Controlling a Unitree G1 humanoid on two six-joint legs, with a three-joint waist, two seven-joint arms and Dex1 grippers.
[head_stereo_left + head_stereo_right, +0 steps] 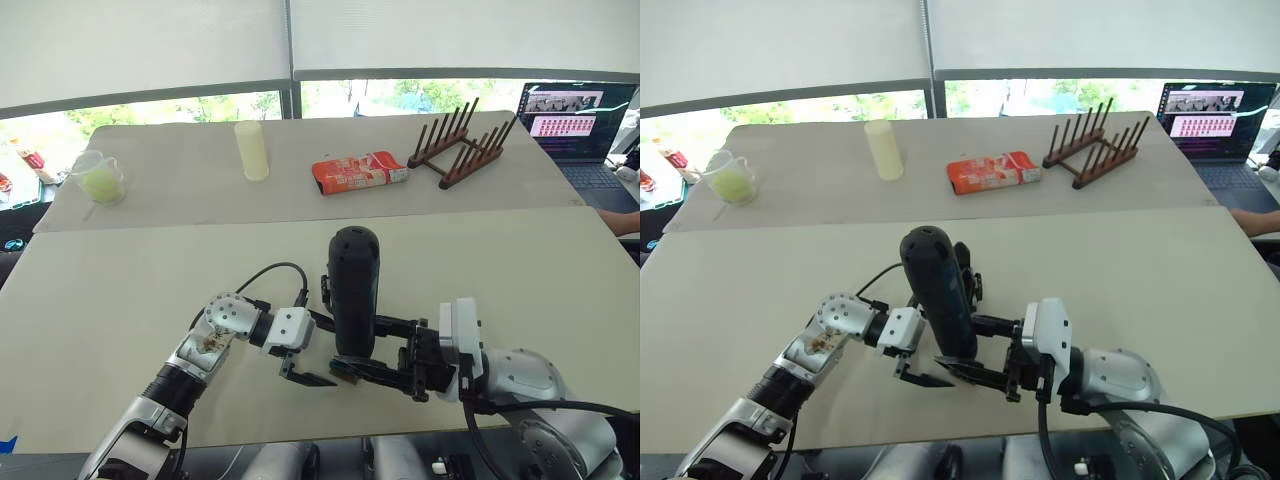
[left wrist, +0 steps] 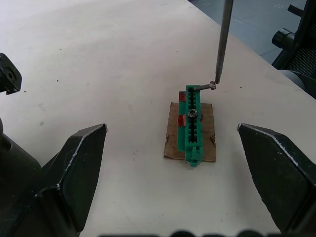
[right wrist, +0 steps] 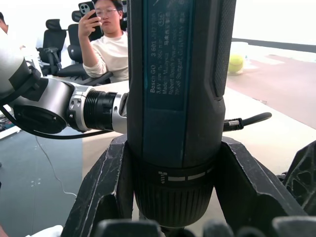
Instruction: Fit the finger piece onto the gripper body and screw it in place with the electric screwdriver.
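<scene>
Right gripper, left eye view: clamped on the electric screwdriver, which stands upright near the table's front edge; left gripper just beside it, fingers apart; gripper body partly hidden behind the screwdriver. Far side: cream cylinder, orange packet, wooden rack, measuring cup, laptop. Left wrist view: left fingers spread wide, holding nothing; metal bit touching a screw on a green block resting on brown card. Right wrist view: both fingers pressed against the screwdriver barrel; person seated behind, holding a phone.
</scene>
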